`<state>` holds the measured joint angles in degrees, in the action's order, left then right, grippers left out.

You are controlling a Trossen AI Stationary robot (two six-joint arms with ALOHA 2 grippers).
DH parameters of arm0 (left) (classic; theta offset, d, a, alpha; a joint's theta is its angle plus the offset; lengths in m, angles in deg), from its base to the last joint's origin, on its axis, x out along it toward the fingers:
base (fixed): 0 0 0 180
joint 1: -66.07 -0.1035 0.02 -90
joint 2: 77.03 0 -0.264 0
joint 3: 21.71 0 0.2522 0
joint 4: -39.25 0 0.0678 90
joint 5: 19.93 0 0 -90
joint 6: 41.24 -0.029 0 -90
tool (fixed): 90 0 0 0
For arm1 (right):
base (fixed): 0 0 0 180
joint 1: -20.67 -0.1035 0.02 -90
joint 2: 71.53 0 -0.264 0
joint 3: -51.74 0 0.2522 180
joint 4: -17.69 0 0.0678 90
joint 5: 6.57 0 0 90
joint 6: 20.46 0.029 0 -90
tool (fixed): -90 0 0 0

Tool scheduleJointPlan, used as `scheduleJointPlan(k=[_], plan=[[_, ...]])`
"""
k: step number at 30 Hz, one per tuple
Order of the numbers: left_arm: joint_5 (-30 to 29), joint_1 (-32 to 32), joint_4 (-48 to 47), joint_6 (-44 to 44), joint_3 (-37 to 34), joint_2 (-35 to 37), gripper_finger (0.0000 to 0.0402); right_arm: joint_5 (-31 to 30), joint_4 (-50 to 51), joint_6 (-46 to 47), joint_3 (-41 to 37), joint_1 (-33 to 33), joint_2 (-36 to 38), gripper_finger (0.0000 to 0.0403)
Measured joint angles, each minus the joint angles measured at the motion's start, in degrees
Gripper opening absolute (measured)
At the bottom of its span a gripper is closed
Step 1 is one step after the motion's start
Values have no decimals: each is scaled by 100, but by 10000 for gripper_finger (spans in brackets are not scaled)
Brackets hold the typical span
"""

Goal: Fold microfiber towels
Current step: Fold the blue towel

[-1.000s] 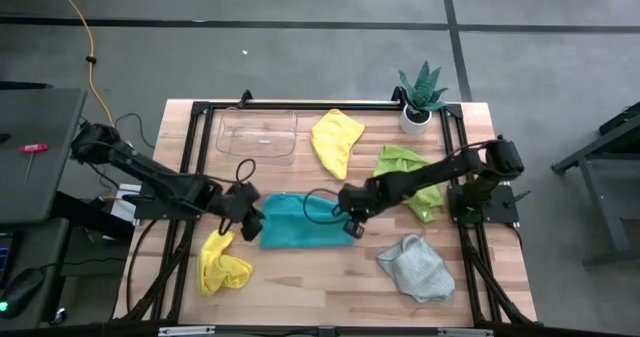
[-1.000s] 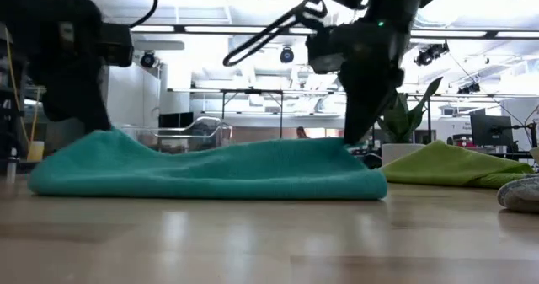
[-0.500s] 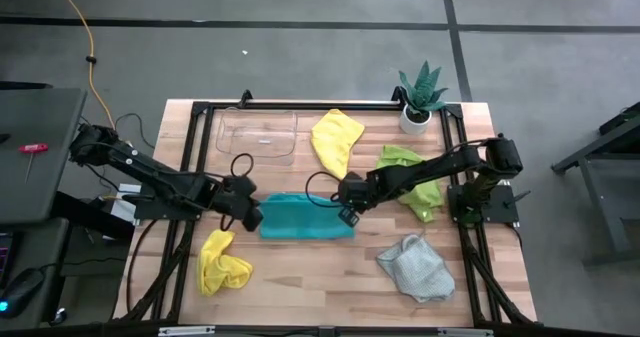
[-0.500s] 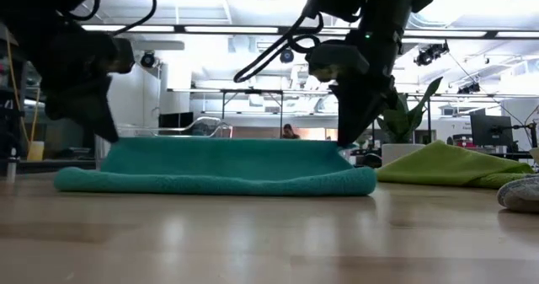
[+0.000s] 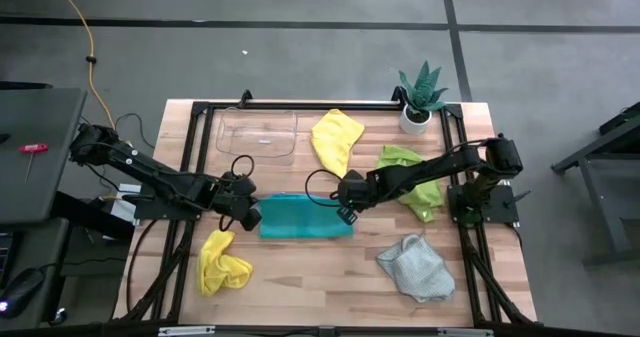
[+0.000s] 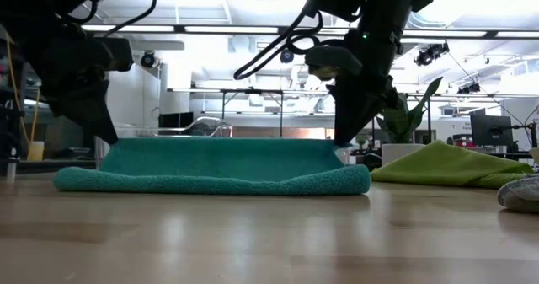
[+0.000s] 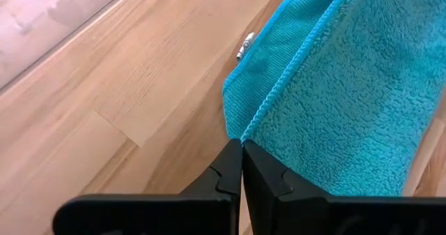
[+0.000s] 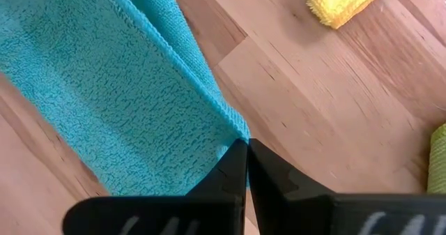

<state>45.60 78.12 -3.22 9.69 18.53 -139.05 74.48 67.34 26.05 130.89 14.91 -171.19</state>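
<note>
The teal towel [image 5: 297, 216] lies in the middle of the table [image 5: 330, 277], folded over on itself into a long band, its doubled edge toward the near side. The left gripper [image 5: 247, 213] is pinched tight on the band's left corner, its arm reaching in low from the table's left edge. The right gripper [image 5: 346, 210] is clamped on the opposite corner, its arm stretched in from the right and passing over the lime green towel [image 5: 412, 178]. In the wrist views each pair of fingers meets right on the towel's stitched hem.

Beyond the teal towel lie a clear tray [image 5: 258, 135] and a yellow towel [image 5: 336, 141], with a potted plant [image 5: 420, 99] at the far right corner. Nearer than it, a second yellow towel [image 5: 221, 264] sits crumpled to the left and a grey towel [image 5: 416, 268] to the right, with bare wood between them
</note>
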Motion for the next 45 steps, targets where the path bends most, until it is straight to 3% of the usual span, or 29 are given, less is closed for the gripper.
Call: scheduleJointPlan(k=[14, 22, 30, 33, 37, 40, 45], plan=[[-190, -21, -6, -523, 0, 0, 21, 4, -25, -2, 0, 43, 0, 22], [-127, -277, -6, -855, 1, 59, 48, 41, -9, -62, 0, 243, 0, 89], [501, -594, -500, -1466, 450, 624, 101, 94, 740, -888, -22, 481, 380, 164], [767, -585, -379, -1372, 472, 1010, 115, 362, 931, -900, -409, 412, 768, 178], [976, -373, -120, -904, 248, 1438, 124, 999, 240, -120, -1586, 171, 1516, 181], [1165, -168, 757, -468, -128, 1711, 125, 1202, -976, 860, -2446, -72, 2131, 181], [1135, 20, 2144, 92, -780, 1799, 125, 744, -2942, 2505, -3351, -327, 2601, 181]])
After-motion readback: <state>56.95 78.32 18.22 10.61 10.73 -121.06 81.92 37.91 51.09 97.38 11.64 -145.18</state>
